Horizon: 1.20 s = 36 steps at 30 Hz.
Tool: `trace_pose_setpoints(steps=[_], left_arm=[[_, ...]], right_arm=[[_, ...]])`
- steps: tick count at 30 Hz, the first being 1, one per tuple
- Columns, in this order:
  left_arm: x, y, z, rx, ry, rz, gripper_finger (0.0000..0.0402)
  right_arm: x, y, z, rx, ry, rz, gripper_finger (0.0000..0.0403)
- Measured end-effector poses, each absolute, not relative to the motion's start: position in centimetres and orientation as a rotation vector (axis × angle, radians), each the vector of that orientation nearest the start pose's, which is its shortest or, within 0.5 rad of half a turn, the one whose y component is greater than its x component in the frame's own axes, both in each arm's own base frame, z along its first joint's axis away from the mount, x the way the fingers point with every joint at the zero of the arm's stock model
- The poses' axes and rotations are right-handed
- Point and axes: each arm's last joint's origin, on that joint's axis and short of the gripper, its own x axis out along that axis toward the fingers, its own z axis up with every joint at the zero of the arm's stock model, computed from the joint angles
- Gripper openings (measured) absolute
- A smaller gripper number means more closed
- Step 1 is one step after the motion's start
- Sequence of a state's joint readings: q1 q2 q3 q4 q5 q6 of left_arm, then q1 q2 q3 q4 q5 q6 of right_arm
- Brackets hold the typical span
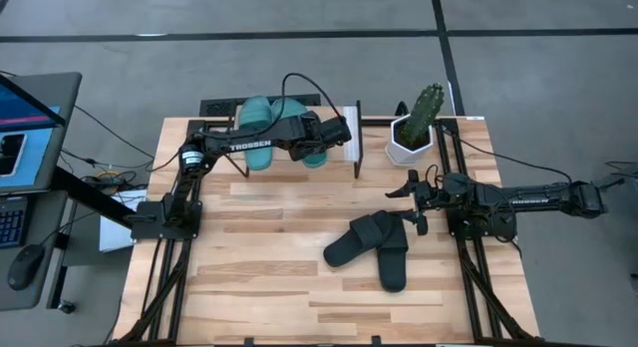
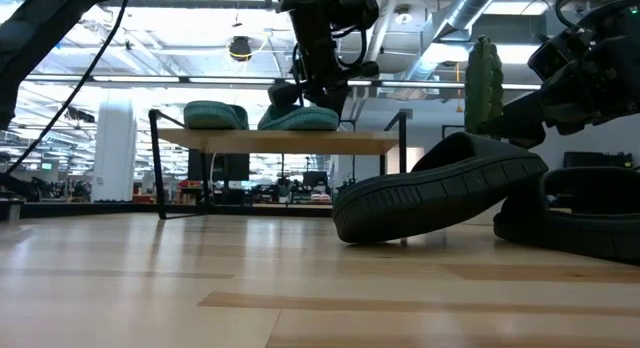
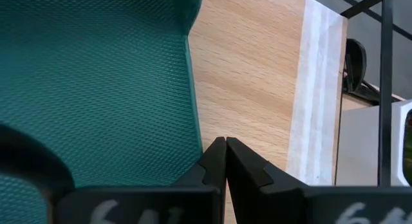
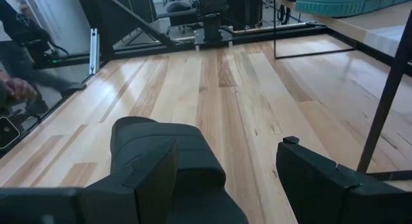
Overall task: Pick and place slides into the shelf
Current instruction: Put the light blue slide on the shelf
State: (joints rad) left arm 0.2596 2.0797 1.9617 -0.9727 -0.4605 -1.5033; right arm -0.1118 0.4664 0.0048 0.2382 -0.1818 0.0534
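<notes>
**Teal pair on shelf, black pair still waiting**

Black slides point(image 1: 371, 249) lie nearest me, overlapping at table centre, approx 7 o'clock of my right gripper point(image 1: 411, 199), whose jaws gape wide w/ nothing between. Left gripper point(image 1: 336, 131) is pinched fully shut and empty, just beside the teal slides point(image 1: 267, 131) on the shelf point(image 3: 257, 82) at 12 o'clock. Risk, imo: shut left fingers drag a teal slide off the board on retreat; crossed black soles could lift together.

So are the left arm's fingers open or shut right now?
Shut: the left fingers meet tip to tip above the shelf, holding nothing.
</notes>
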Motion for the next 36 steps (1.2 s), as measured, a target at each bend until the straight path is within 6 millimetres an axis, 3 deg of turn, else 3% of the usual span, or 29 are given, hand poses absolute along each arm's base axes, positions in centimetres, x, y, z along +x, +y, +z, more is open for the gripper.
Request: trace_pose_setpoints(steps=[18, 27, 31, 36], left_arm=[[40.5, 11.0, 30.3, -1.121, 0.478, 1.460, 0.0000], [39.0, 10.6, 30.1, -1.113, 0.538, 1.608, 0.0000], [39.3, 10.7, 30.2, -1.084, 0.477, 1.600, 0.0000], [40.9, 11.7, 30.8, -1.042, 0.376, 1.464, 0.0000]], right_arm=[[12.4, -0.9, 14.5, 0.086, 0.223, 0.064, 0.0249], [12.4, -0.9, 14.5, 0.086, 0.223, 0.064, 0.0249], [12.4, -0.9, 14.5, 0.086, 0.223, 0.064, 0.0249], [12.4, -0.9, 14.5, 0.086, 0.223, 0.064, 0.0249]])
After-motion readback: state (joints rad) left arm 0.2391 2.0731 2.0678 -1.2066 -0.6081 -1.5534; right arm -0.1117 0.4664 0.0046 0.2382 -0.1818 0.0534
